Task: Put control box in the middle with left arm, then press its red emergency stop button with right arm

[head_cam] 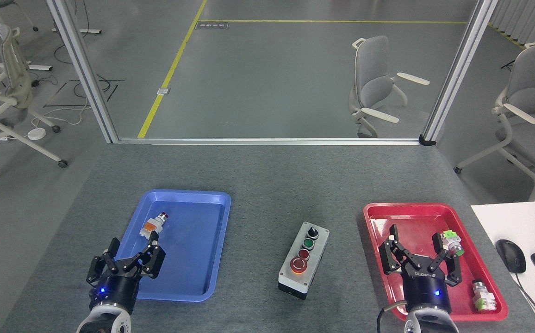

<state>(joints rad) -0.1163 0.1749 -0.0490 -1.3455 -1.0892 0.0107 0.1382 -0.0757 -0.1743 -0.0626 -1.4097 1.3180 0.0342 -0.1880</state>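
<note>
Bare felt table [267, 175] open all round the box [303, 260], which sits mid-table between blue tray [212, 240] and red tray [374, 217], well off the edges. Orange switch [154, 224] lies in blue tray, green switches [451, 242] in red tray. Left gripper [131, 252] spread over blue tray's near-left corner; right gripper [417, 245] spread over red tray. Both well apart from the box; stop button [298, 264] uncovered.
</note>
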